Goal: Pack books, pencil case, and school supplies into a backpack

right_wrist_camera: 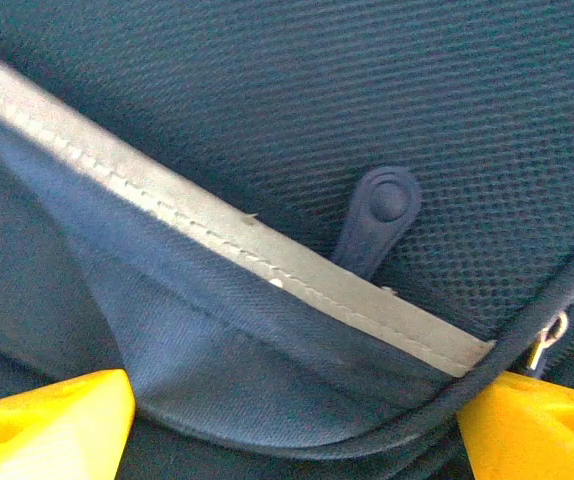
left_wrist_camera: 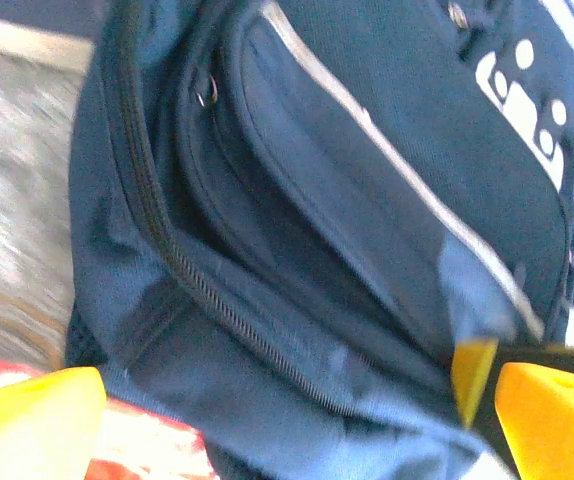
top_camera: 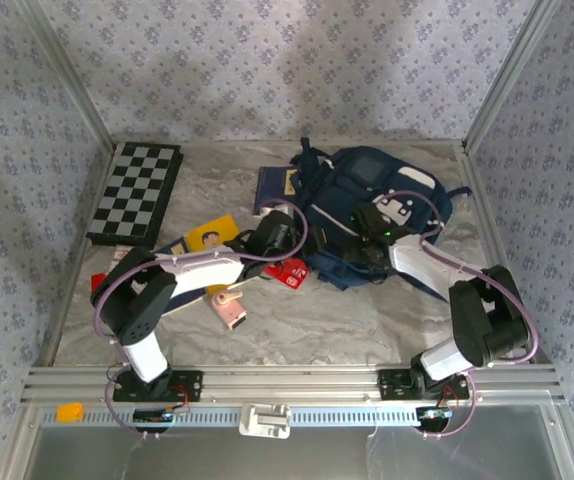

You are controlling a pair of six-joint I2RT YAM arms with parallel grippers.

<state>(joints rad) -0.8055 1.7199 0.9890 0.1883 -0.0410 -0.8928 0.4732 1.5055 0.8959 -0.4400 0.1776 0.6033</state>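
Note:
The navy backpack [top_camera: 387, 200] lies flat at the back middle-right of the table. My left gripper [top_camera: 279, 232] hovers at its left edge, open, its yellow fingertips [left_wrist_camera: 27, 420] wide apart over the backpack's zipped side [left_wrist_camera: 297, 250]. The red pencil case [top_camera: 289, 272] lies just below the bag, its corner [left_wrist_camera: 137, 445] under my left finger. My right gripper [top_camera: 365, 250] presses onto the bag's front edge, open, with a fold of navy fabric and pale piping [right_wrist_camera: 267, 270] between its fingers [right_wrist_camera: 47, 425]. A yellow book [top_camera: 212, 238] and a navy book [top_camera: 275, 185] lie left of the bag. The pink gadget [top_camera: 230, 308] sits nearer.
A black-and-white checkered board [top_camera: 137, 190] lies at the back left. A small red block [top_camera: 97, 279] sits by the left arm. A dark zipper pull [right_wrist_camera: 377, 215] lies on the bag's mesh. Bare marble surface [top_camera: 317, 325] stretches in front of the bag.

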